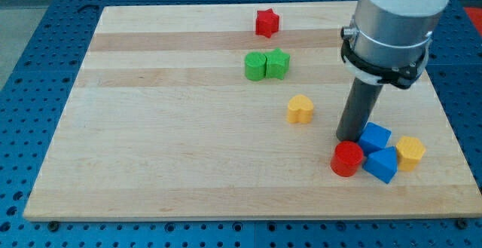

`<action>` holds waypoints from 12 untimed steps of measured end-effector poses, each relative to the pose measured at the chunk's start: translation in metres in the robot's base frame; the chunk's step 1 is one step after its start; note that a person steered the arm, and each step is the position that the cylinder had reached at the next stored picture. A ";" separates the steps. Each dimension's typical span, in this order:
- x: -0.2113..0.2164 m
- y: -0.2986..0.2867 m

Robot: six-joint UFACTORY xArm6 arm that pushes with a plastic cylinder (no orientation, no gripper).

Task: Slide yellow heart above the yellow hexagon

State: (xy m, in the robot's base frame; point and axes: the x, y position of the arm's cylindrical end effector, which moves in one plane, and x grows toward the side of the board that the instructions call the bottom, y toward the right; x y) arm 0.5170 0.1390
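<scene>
Blocks lie scattered over a pale wooden counter [188, 165] on a blue perforated bench. The yellow heart [300, 108] sits alone near the middle, slightly toward the view's right, with open wood around it. The yellow hexagon [410, 152] is well apart from it, down at the view's lower right, at the right end of a tight cluster: a red cylinder [347, 159], a blue cube [374, 137] and a blue triangular prism. My tip [349, 138] stands at the upper left edge of that cluster, just beside the blue cube and red cylinder, and to the lower right of the heart without touching it. There are no jaws on this arm, only the dark rod, so nothing is spread or pinched.

The heart looks small, rigid and light, probably smooth plastic that will skate easily on the wood and may twist if pushed off-centre. No taking hold is possible; the push should likely land squarely on its left flank, driving it toward the view's right to finish above the hexagon.

No containers are on the counter. Further up sit a green pair [266, 65], touching, and a red star [266, 22].
</scene>
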 end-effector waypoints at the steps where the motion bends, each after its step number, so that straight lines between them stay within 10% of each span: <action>1: 0.002 0.000; 5: -0.032 -0.127; 8: -0.062 -0.026; 12: -0.040 -0.052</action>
State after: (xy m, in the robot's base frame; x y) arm 0.4770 0.0874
